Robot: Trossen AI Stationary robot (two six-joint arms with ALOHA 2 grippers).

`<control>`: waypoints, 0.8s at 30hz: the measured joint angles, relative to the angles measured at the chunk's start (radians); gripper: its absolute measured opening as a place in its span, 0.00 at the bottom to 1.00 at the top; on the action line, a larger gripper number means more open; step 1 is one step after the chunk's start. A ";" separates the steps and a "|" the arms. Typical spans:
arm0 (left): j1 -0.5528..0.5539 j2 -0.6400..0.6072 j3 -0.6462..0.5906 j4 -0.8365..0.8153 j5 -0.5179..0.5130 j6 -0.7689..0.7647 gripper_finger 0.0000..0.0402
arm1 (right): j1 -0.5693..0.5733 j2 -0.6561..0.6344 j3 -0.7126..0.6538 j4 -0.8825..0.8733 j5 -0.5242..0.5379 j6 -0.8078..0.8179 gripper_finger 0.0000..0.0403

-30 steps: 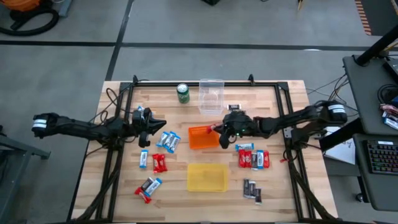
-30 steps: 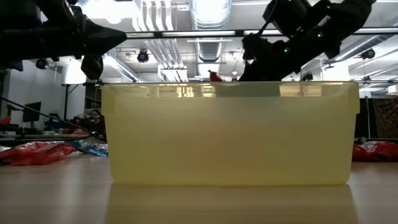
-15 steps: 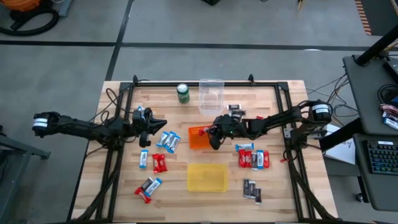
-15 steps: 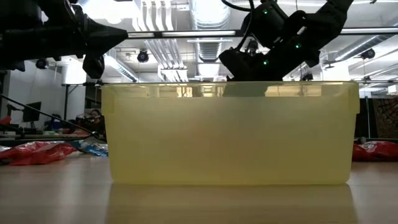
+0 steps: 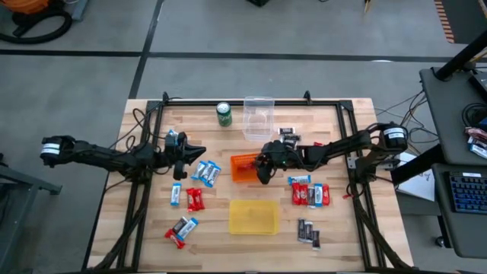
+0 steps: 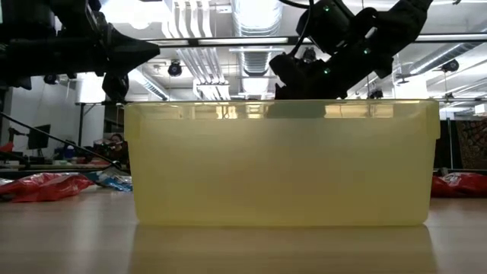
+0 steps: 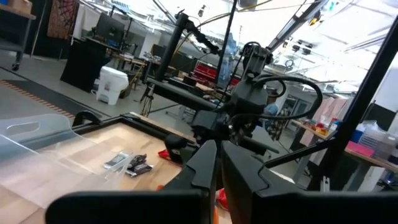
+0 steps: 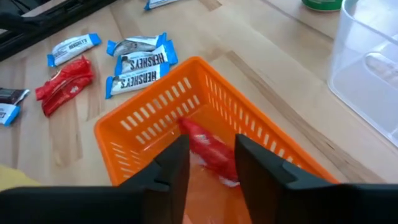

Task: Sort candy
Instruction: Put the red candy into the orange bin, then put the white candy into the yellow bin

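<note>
My right pincer has just opened over the orange bin and dropped its red candy inside. One red sorted. My left pincer waits shut at nine o'clock on the counter.

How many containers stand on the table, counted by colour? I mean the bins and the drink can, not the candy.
Orange bin: 1
Yellow bin: 1
Clear bin: 1
Green can: 1
Total: 4
</note>
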 joint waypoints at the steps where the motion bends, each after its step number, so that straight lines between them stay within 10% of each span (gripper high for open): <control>1: 0.000 0.001 0.000 0.000 0.000 0.000 0.02 | 0.000 -0.004 0.000 -0.005 -0.002 0.000 0.33; 24: 0.000 0.040 0.000 -0.002 0.003 -0.150 0.02 | 0.219 -0.145 0.000 -0.043 -0.096 -0.106 0.35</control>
